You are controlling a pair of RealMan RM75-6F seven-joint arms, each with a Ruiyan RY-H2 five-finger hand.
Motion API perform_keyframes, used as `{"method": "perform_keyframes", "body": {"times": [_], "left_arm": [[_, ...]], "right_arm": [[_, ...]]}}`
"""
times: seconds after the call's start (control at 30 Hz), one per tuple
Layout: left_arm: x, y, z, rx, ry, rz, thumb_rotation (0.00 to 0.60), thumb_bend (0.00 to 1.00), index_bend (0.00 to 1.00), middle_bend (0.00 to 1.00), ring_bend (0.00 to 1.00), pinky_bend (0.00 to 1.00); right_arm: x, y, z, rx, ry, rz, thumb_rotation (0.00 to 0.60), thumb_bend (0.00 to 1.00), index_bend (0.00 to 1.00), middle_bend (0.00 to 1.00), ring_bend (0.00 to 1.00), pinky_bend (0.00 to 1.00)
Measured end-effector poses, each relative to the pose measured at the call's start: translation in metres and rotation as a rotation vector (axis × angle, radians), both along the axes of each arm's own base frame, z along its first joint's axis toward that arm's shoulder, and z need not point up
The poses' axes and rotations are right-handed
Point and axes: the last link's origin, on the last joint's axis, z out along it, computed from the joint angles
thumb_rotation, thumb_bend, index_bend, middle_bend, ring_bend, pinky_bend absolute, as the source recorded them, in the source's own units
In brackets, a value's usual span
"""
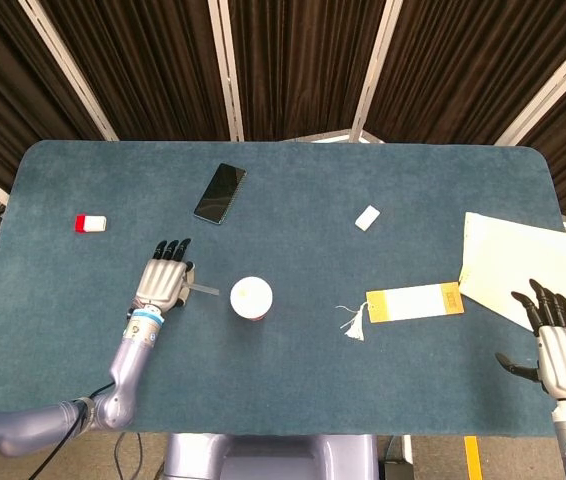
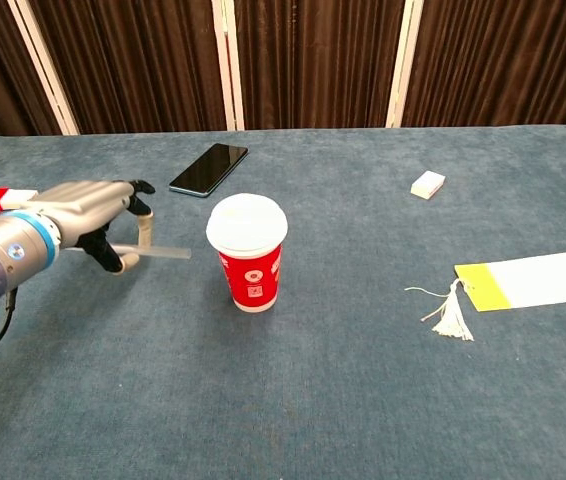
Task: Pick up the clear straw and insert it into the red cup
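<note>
Left of the red cup (image 2: 248, 254), my left hand (image 2: 91, 214) pinched the clear straw (image 2: 159, 254) between thumb and fingers (image 2: 144, 229), the straw lying level just above the surface (image 2: 363, 380). I judged it light, thin, slippery and easily crushed, best held lightly near one end. My right hand (image 1: 564, 349) rested apart, fingers spread, holding nothing.

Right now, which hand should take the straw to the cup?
Left. The left hand already pinches the clear straw beside the red cup; the right hand rests above the table's right side.
</note>
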Motion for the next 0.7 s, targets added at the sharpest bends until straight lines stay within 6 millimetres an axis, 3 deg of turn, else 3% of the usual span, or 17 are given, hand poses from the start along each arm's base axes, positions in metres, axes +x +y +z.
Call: {"method": "perform_keyframes", "body": {"times": [0.4, 0.7], "left_arm": [[0.024, -0.009, 0.055, 0.046, -0.303, 0.051, 0.6, 0.45, 0.53, 0.0, 0.0, 0.0], [0.058, -0.018, 0.088, 0.0, -0.712, 0.154, 0.6, 0.45, 0.53, 0.0, 0.0, 0.0]], "right_arm": [[0.001, 0.0, -0.001, -0.001, 0.017, 0.0, 0.6, 0.14, 0.13, 0.0, 0.0, 0.0], [0.0, 0.001, -0.001, -0.004, 0.023, -0.001, 0.6, 0.14, 0.14, 0.0, 0.0, 0.0]]}}
